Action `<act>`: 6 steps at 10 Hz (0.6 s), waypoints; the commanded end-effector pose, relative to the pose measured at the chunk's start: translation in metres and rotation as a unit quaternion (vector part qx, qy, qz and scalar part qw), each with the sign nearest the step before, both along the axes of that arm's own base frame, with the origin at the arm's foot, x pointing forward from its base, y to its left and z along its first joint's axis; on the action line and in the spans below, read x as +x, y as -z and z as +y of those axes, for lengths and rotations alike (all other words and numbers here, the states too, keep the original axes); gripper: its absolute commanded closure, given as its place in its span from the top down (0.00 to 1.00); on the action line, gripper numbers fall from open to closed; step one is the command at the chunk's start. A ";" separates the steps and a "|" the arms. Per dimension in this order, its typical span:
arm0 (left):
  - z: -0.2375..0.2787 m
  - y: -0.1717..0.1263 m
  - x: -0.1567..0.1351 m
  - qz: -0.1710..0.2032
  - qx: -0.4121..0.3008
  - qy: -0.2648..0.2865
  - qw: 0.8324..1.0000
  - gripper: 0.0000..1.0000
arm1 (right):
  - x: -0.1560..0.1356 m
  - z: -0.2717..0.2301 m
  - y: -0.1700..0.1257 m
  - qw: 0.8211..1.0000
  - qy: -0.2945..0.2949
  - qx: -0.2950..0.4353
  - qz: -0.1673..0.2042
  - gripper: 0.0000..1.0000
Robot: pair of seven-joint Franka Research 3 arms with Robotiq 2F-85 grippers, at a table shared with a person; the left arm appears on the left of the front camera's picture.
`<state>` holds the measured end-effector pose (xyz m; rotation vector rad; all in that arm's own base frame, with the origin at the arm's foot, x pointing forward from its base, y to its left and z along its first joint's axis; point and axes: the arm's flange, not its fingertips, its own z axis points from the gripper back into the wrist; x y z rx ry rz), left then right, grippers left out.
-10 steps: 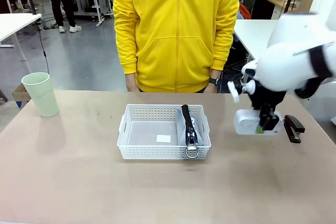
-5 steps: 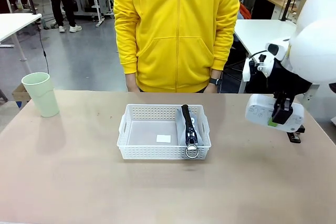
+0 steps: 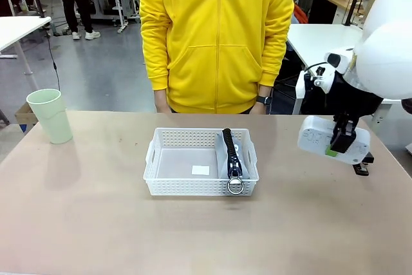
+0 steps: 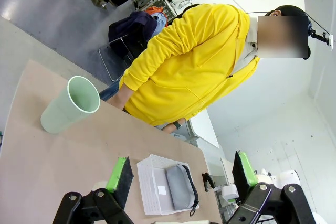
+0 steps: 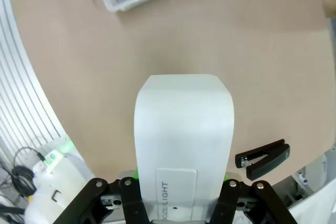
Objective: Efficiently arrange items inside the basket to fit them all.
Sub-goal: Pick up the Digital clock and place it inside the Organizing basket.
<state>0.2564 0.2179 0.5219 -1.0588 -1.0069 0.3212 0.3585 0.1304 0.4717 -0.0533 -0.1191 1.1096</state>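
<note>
Well, at the far left of the table the pale green cup point(image 3: 49, 115) stands upright, well apart from everything else. The left claw point(image 4: 181, 174) hangs above that side with its green pads spread wide and nothing between them.

In the middle sits the white basket point(image 3: 187, 186). The grey pouch point(image 3: 232, 156) stands on edge against its right wall, zipper up, its metal ring hanging over the front rim. The floor to the left of the pouch is free.

To the right, the right claw point(image 3: 339, 143) is clamped on the white box point(image 3: 315, 136), held clear above the table. Just beyond it the black stapler point(image 3: 362, 167) lies on the table near the right edge.

The step in hand looks like carrying the box to the basket. To do it well, I would bring it over the free left part, turn its long side parallel to the pouch, and lower it flat and snug against a wall. That should leave one unbroken gap for the cup and stapler rather than two useless slivers. Clear the rim before descending.
</note>
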 end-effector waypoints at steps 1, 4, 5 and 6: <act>-0.001 0.000 0.001 -0.016 0.001 0.000 1.000 1.00 | -0.007 0.061 -0.025 0.998 0.049 -0.029 -0.023 0.52; -0.001 0.000 0.001 -0.016 0.001 0.000 1.000 1.00 | 0.020 0.196 -0.015 0.998 0.030 -0.052 0.000 0.52; -0.001 0.000 0.001 -0.016 0.001 0.000 1.000 1.00 | 0.027 0.231 -0.007 0.999 0.031 -0.038 0.002 0.52; -0.001 0.000 0.001 -0.016 0.001 0.000 1.000 1.00 | 0.032 0.259 0.000 0.998 0.031 -0.036 -0.032 0.52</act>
